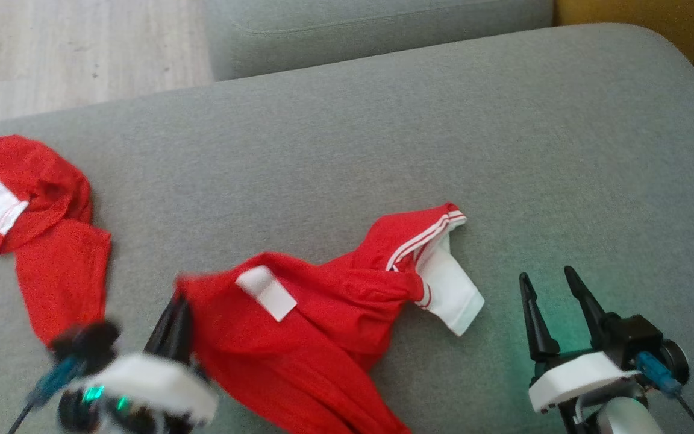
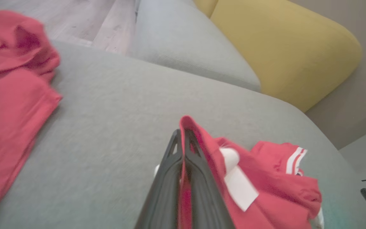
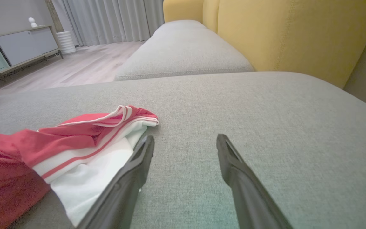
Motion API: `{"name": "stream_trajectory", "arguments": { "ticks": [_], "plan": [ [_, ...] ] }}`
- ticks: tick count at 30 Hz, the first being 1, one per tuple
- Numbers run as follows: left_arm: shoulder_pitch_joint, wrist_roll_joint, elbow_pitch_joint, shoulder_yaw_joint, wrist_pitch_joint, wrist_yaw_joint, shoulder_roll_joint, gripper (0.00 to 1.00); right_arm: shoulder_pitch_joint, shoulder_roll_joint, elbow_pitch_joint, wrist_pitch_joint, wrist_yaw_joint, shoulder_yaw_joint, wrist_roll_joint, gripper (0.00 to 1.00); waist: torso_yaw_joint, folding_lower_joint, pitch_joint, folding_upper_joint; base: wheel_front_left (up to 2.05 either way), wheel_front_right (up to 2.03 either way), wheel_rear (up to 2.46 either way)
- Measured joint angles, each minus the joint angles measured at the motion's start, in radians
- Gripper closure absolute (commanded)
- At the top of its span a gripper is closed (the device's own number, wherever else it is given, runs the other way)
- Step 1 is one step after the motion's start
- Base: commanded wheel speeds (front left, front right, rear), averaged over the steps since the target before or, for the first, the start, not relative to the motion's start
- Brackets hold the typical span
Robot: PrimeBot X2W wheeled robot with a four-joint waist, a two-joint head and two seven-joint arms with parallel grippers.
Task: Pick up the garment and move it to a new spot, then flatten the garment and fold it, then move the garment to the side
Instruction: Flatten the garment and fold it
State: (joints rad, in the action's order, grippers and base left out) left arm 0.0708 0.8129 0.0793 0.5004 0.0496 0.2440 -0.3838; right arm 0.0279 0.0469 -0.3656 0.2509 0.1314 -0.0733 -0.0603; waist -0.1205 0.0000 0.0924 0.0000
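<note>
A crumpled red garment (image 1: 323,325) with a white sleeve and white stripes lies on the grey sofa cushion (image 1: 383,120), at the lower middle of the head view. My left gripper (image 1: 178,301) is shut on its left edge; in the left wrist view the red garment (image 2: 265,178) has a fold pinched between the closed fingers of the left gripper (image 2: 182,133). My right gripper (image 1: 547,276) hovers open above the cushion just right of the white sleeve. In the right wrist view the right gripper (image 3: 186,140) holds nothing, and the garment (image 3: 75,136) lies beside its left finger.
A second red and white piece of clothing (image 1: 52,241) lies at the cushion's far left. Another grey cushion (image 1: 353,30) sits beyond, with wooden floor (image 1: 52,48) to the upper left. A yellow backrest (image 3: 281,31) rises on the right.
</note>
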Motion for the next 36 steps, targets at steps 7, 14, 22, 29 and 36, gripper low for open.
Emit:
{"name": "stream_trajectory", "arguments": {
  "ticks": [7, 14, 22, 29, 36],
  "plan": [
    [-0.278, 0.201, 0.051, -0.089, -0.017, -0.024, -0.016, 1.00, -0.003, 0.000, 0.001, 0.000, 0.000, 0.011, 0.000, 0.00, 0.043, 0.0000, -0.012, 0.0000, 0.00, 0.00, 0.00],
    [-0.302, 0.240, -0.059, -0.103, -0.046, -0.050, 0.020, 0.00, -0.013, 0.000, -0.003, 0.000, 0.000, 0.010, 0.000, 0.00, 0.076, 0.0000, -0.014, 0.0000, 0.00, 0.00, 0.00],
    [-0.302, 0.106, -0.087, -0.076, -0.057, 0.019, -0.047, 0.00, -0.013, 0.000, -0.005, 0.000, 0.000, 0.009, 0.000, 0.00, 0.066, -0.0001, -0.020, 0.0000, 0.00, 0.00, 0.00],
    [-0.160, 0.042, 0.065, -0.035, -0.020, 0.036, -0.062, 0.00, -0.014, 0.000, -0.003, 0.000, 0.000, -0.003, 0.000, 0.00, 0.050, 0.0000, -0.009, 0.0000, 0.00, 0.00, 0.00],
    [0.087, -0.020, -0.158, 0.057, 0.101, 0.020, -0.020, 0.00, -0.007, 0.000, -0.002, 0.000, 0.000, -0.033, 0.000, 0.00, 0.010, 0.0001, 0.017, 0.0000, 0.00, 0.00, 0.00]
  ]
}}
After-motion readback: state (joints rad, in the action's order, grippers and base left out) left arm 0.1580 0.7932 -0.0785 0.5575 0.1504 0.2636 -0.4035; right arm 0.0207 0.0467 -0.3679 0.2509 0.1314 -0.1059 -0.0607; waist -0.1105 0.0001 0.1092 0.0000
